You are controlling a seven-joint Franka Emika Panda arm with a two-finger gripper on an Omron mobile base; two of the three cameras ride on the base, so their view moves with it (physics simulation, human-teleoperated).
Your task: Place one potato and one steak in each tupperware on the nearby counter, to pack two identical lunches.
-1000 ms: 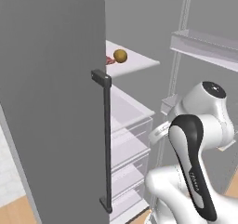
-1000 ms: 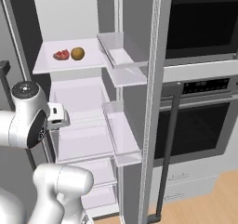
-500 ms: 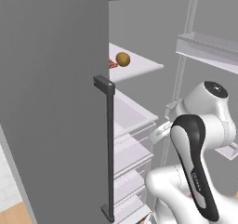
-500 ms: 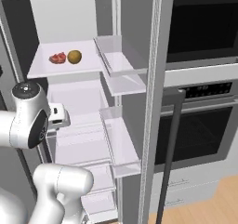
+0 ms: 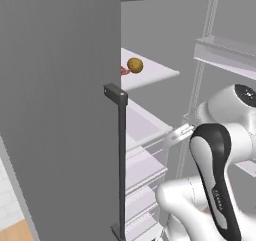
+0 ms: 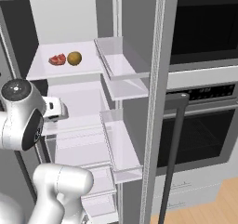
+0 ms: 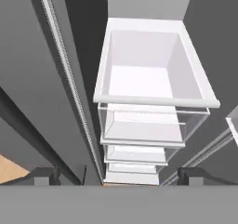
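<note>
Potato (image 6: 74, 58) and steak (image 6: 57, 60) sit side by side on your fridge's top shelf (image 6: 46, 72); your end effector (image 7: 118, 176) is released, above the drawers (image 7: 148, 100).

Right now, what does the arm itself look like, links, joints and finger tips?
The arm is glossy white with rounded, bulbous links and a long black inlay bearing small pale lettering. A dark round joint cap tops one link. The gripper has two small dark, blocky finger tips. No loose cables show.
</note>
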